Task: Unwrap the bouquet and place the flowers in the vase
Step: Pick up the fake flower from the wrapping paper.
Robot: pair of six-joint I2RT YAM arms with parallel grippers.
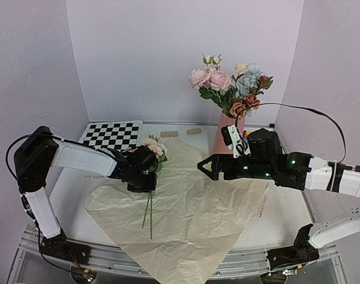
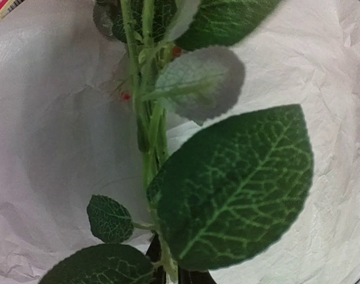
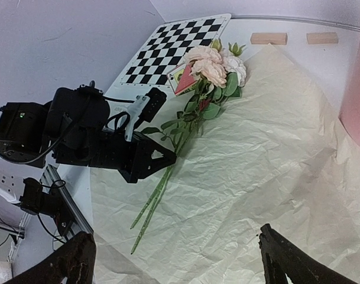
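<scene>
The bouquet is unwrapped: its peach-tan paper (image 1: 197, 219) lies flat on the table. On it lie a few flowers (image 1: 153, 148) with pale pink and cream blooms (image 3: 212, 65), their green stems (image 3: 153, 198) pointing toward the near edge. My left gripper (image 1: 143, 180) is low over them, and its dark fingers (image 2: 150, 260) press in on both sides of a leafy stem (image 2: 145, 136). Other flowers (image 1: 230, 83) stand in the pink vase (image 1: 230, 133) at the back right. My right gripper (image 1: 204, 167) hovers open above the paper (image 3: 256, 165), nothing between its fingers (image 3: 79, 257).
A checkerboard (image 1: 113, 134) lies at the back left, beside the paper. Two small wooden blocks (image 1: 169, 134) (image 1: 194, 131) sit by the back wall. A small red piece (image 3: 181, 80) lies beside the blooms. The vase's pink wall (image 3: 357, 89) is close on the right.
</scene>
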